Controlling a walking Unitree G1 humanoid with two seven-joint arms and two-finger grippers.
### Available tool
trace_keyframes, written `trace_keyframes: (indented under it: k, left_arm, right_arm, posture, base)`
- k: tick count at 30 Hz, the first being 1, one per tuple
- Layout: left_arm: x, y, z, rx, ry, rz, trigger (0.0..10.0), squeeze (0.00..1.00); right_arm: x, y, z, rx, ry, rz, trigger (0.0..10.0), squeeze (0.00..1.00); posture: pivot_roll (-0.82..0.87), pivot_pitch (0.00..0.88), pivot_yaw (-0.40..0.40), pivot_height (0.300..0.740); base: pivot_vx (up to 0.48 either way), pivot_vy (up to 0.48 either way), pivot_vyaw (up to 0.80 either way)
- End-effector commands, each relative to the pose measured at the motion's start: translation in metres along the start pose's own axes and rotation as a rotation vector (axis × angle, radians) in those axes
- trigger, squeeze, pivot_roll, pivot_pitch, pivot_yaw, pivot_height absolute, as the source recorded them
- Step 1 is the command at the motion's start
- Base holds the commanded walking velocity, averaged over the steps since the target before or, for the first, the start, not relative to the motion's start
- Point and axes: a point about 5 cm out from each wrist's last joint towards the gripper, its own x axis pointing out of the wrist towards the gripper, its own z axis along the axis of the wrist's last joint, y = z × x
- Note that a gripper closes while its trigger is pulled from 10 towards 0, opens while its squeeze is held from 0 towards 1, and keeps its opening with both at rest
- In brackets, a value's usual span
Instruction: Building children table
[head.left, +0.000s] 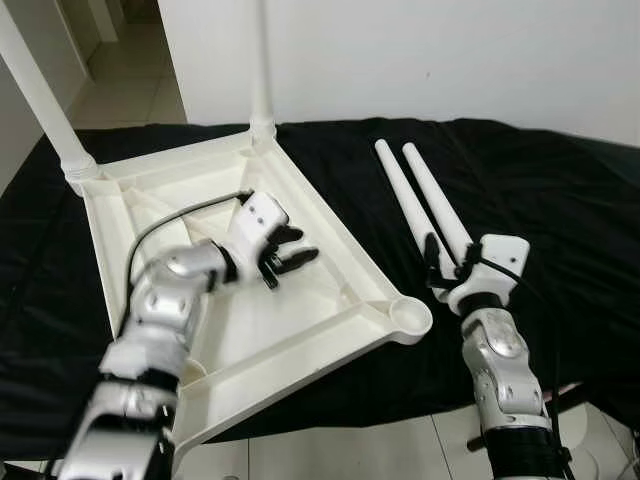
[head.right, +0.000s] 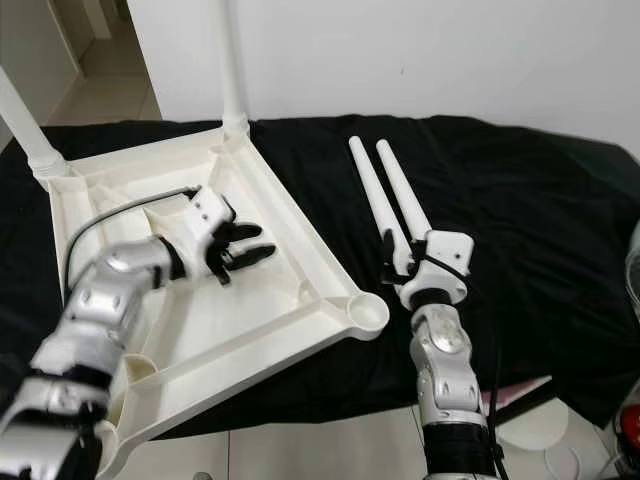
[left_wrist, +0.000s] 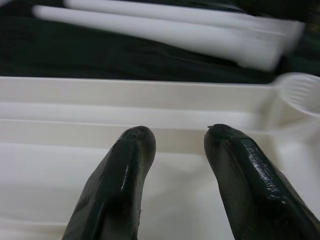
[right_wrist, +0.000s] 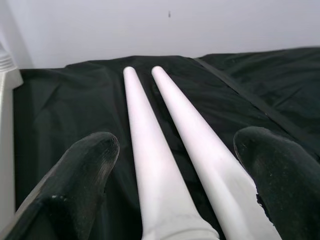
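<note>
On a surface draped in black cloth, items from left to right:

Item 1. Table top, white plastic, lying upside down, ribbed underside facing up. Two legs are fitted and stand upright at the far corners: far-left leg, far-middle leg. The near-right corner socket is empty. The fourth corner, near-left, shows partly past the left arm; no leg stands there.

Item 2. Left gripper, hovering over the middle of the underside, black fingers parted and holding nothing.

Item 3. Two loose legs, white and tapered, lying side by side on the cloth just right of the table top, narrow ends pointing far.

Item 4. Right gripper, at the near, thick ends of the loose legs, fingers spread wide to either side of the pair, not closed on either.

Progress, as judged: roughly half done. Two legs mounted; two remain to be picked up and seated in sockets, the near-right one being the closest open place.
</note>
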Motion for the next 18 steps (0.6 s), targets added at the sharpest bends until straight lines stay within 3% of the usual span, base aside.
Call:
trace_keyframes:
  k: [1,4,7,18]
  left_arm:
    - [0.005,-0.018,0.002,0.004,-0.001,-0.105,10.0,0.00]
    - [0.008,-0.030,-0.004,-0.015,0.042,-0.141,10.0,0.00]
    - [0.011,-0.030,-0.015,-0.023,0.134,-0.083,10.0,0.00]
    - [0.005,-0.029,-0.020,-0.011,0.230,-0.025,10.0,0.00]
  right_arm:
    - [-0.002,0.000,-0.005,-0.006,0.019,0.000,10.0,0.00]
    - [-0.002,0.000,-0.005,-0.006,0.018,0.005,10.0,0.00]
    - [-0.002,0.000,-0.005,-0.007,0.018,0.005,10.0,0.00]
    - [-0.002,0.001,-0.005,-0.003,0.017,0.004,10.0,0.00]
  posture:
    - [0.05,0.097,-0.016,0.740]
    - [0.05,0.097,-0.015,0.740]
    - [0.05,0.098,-0.015,0.740]
    - [0.05,0.099,-0.012,0.740]
  base:
    - [0.000,0.000,0.00]
    - [0.000,0.000,0.00]
    - [0.000,0.000,0.00]
    - [0.000,0.000,0.00]
